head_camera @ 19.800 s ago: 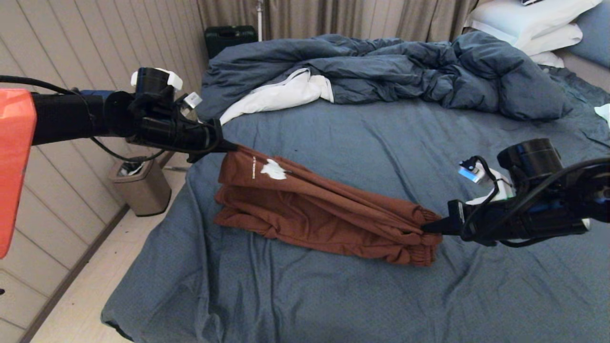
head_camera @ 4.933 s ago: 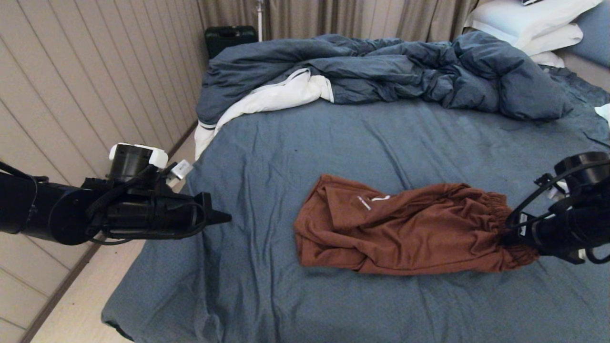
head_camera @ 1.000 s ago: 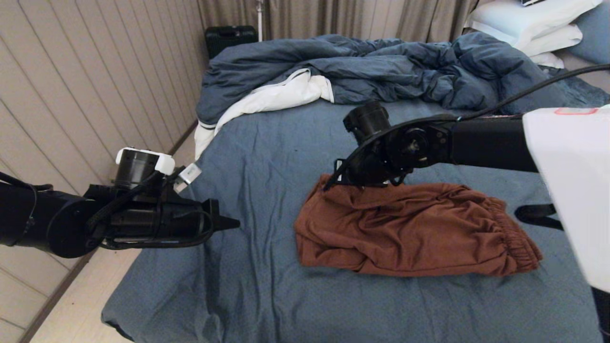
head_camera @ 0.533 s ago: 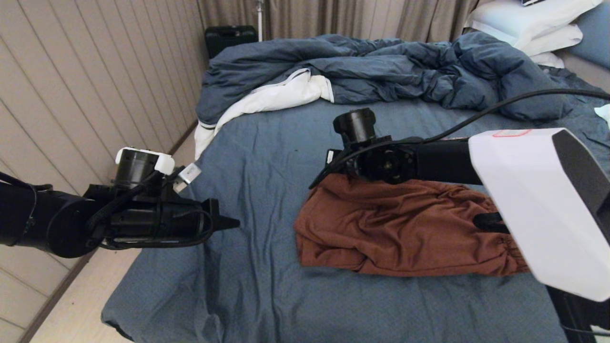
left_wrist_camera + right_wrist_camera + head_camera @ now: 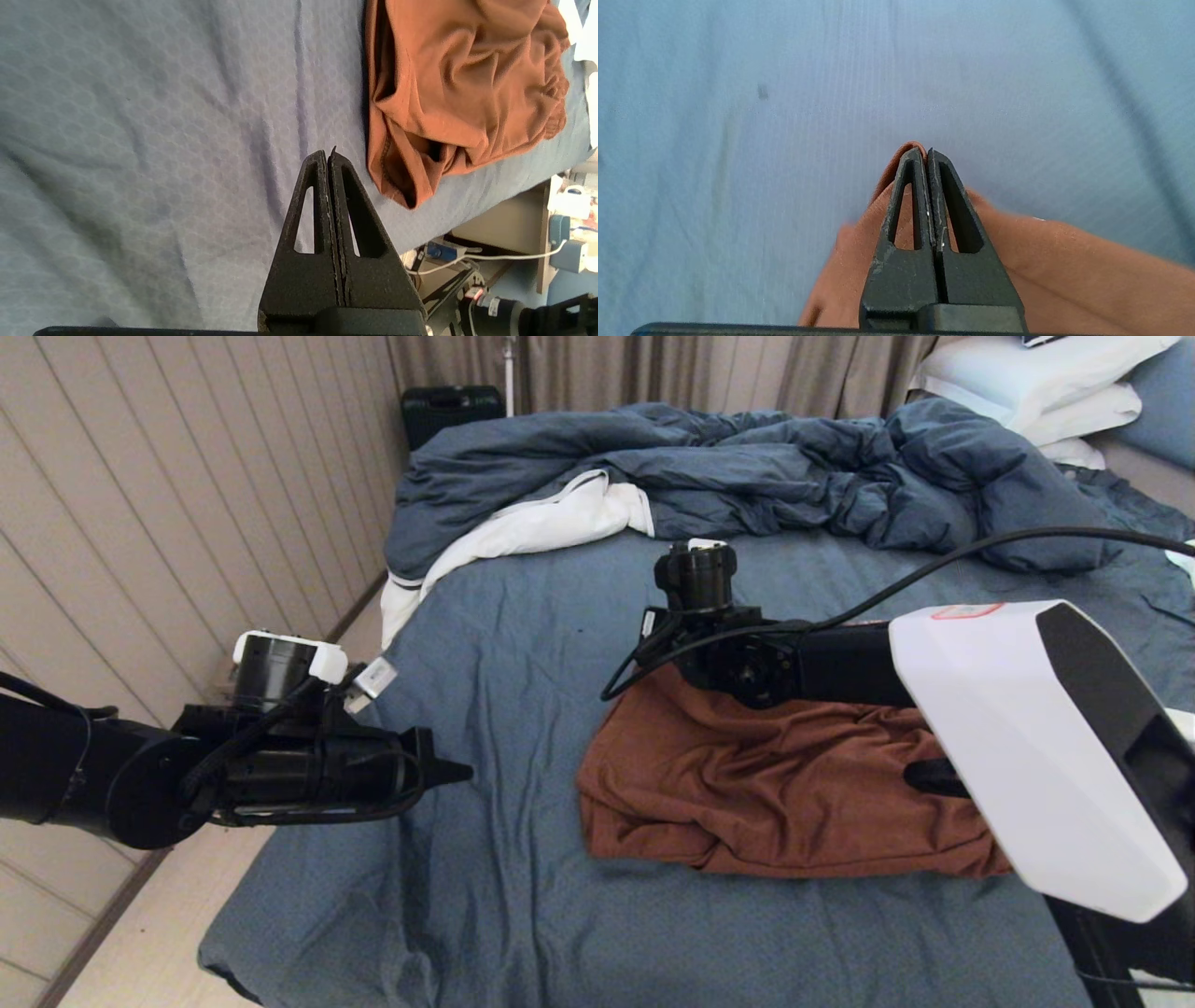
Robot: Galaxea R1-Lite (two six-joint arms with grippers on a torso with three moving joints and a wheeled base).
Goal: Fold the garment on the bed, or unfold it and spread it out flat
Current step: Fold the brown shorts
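The rust-brown garment (image 5: 775, 793) lies bunched on the slate-blue bed (image 5: 560, 616), right of the middle; its waistband shows in the left wrist view, but its drawstring and white graphic are hidden. My right arm reaches across it from the right. My right gripper (image 5: 653, 651) is at the garment's far left corner, mostly hidden behind its own wrist. In the right wrist view the gripper (image 5: 924, 151) is shut, with the garment (image 5: 1064, 261) tented up to its tips. My left gripper (image 5: 462, 771) hovers shut and empty over bare sheet left of the garment; the left wrist view shows that gripper (image 5: 327, 156) beside the garment (image 5: 448, 84).
A rumpled dark blue duvet (image 5: 747, 467) with white lining fills the far side of the bed. White pillows (image 5: 1027, 383) lie at the far right. The bed's left edge drops to the floor along a panelled wall. A dark case (image 5: 448, 406) stands in the far corner.
My right wrist has lifted and moved across to the garment's far left corner, and the fabric there has risen with it. The left arm has shifted and come down.
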